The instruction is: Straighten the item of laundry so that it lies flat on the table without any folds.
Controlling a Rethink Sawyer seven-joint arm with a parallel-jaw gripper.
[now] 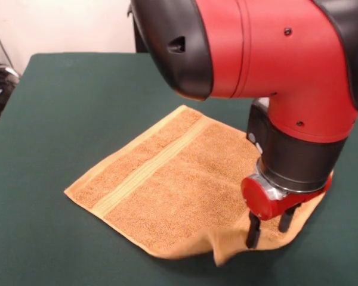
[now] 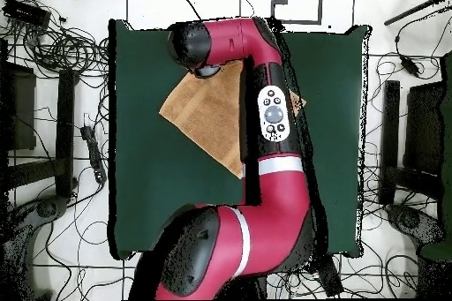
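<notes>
Orange-tan towel (image 1: 167, 185) stretching toward ten o'clock from jaws, apart, straddling puckered corner at five o'clock on green surface (image 1: 59, 107).

Glossy red arm (image 1: 268, 47) with rounded black joint caps. Small dark screw heads set in the red shell. Black cylindrical wrist below, ending in a red flange with a silver ring. Gripper (image 1: 270, 229) with two thin black fingers (image 1: 252, 232). From above: red links, black mottled shoulder joint, white stripe bands across the red, and a pale oval control panel (image 2: 274, 115) with round buttons.
</notes>
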